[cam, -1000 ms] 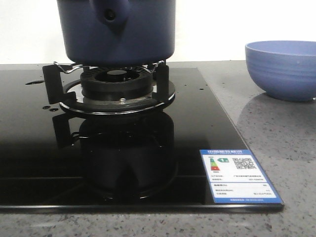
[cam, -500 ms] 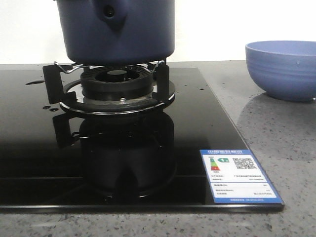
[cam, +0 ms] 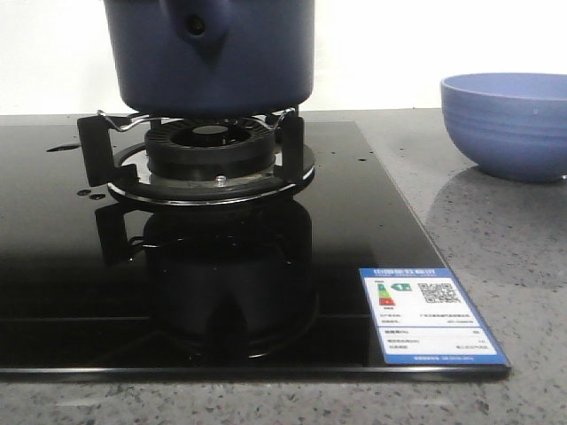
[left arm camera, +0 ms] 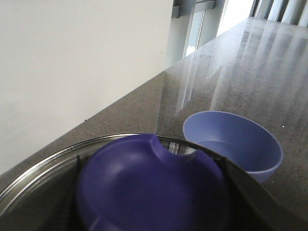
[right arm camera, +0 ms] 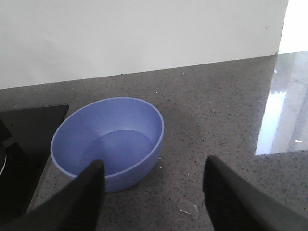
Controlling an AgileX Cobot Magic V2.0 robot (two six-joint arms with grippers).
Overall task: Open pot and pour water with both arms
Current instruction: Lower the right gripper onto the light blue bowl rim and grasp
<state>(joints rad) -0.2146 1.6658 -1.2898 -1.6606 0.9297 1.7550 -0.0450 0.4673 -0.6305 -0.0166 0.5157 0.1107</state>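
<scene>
Two things worry me, watching this. The pot (cam: 209, 55) rests on the pan support over the burner (cam: 210, 152) on the black glass hob (cam: 372, 221), its side knob (cam: 197, 25) facing us, yet from the front nothing shows what will lift it. If that hold is only on a rim or handle, a slip would drop it onto the wire pan support (cam: 115, 121) and splash water over the glass.

The left wrist view looks down on a purple-blue lid (left arm camera: 149, 190) filling the steel-lined mouth of the pot; the left gripper's dark fingers show low in the view, on either side of the lid. A lid left sitting like that could slide off once the pot tips.

The right gripper (right arm camera: 154, 192) is spread wide with nothing between its fingers, hovering near the periwinkle bowl (right arm camera: 109, 139) on the grey bench (right arm camera: 226, 120). The bowl stands well apart from the hob, so a pour begun too soon would land on stone.
</scene>
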